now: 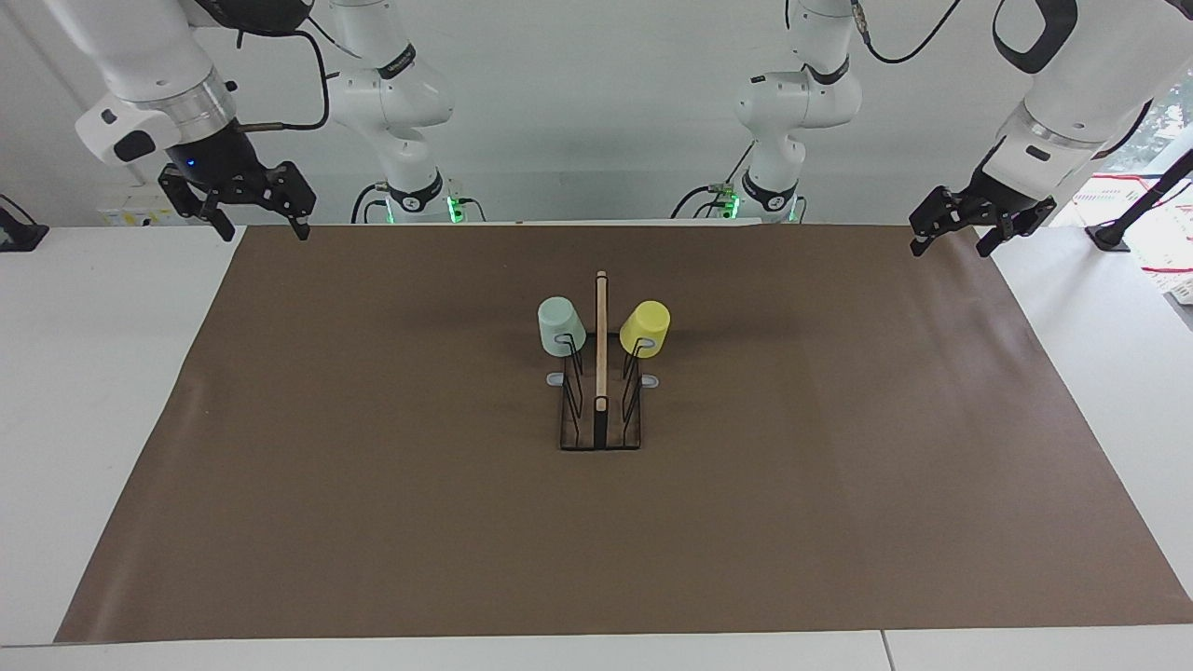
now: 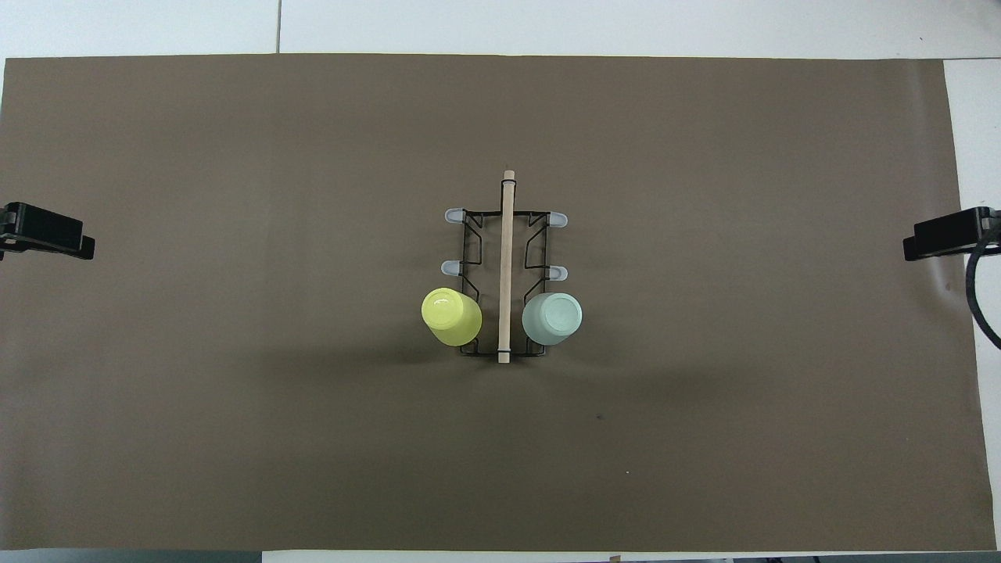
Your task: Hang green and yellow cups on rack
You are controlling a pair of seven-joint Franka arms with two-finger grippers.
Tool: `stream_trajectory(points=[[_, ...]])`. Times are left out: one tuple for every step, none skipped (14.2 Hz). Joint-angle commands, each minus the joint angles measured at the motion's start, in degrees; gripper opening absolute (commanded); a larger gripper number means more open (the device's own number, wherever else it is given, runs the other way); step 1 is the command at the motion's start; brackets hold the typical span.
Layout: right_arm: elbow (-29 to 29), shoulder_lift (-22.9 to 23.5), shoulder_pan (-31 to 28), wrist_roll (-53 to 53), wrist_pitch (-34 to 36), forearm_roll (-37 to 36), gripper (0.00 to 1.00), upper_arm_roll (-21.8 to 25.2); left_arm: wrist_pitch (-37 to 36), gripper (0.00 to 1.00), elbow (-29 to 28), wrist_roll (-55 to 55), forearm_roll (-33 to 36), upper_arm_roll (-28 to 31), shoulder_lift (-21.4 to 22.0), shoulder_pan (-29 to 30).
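The black wire rack point(image 1: 600, 410) with its wooden centre bar stands mid-table, and it also shows in the overhead view point(image 2: 505, 266). The mint green cup point(image 1: 561, 326) hangs upside down on the prong nearest the robots on the right arm's side point(image 2: 552, 318). The yellow cup point(image 1: 645, 328) hangs the same way on the left arm's side point(image 2: 451, 316). My right gripper point(image 1: 262, 231) is open and empty, raised over the middle of the mat's short edge at its end point(image 2: 942, 237). My left gripper point(image 1: 951, 250) is open and empty, raised over the middle of the opposite short edge.
A brown mat point(image 1: 373, 485) covers most of the white table point(image 1: 93, 373). The rack's other prongs with grey tips point(image 2: 454, 215) carry nothing. The arm bases point(image 1: 410, 196) stand at the robots' edge of the table.
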State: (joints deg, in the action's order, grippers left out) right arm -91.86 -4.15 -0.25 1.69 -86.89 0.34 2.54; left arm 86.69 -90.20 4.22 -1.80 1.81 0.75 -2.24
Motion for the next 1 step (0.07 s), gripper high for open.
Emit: stream_trajectory(points=[[0.6,0.3,-0.5,-0.8,0.7,-0.7,1.00,-0.5,0.4,1.00,-0.9,0.0,0.9,-0.2,0.9,-0.1]])
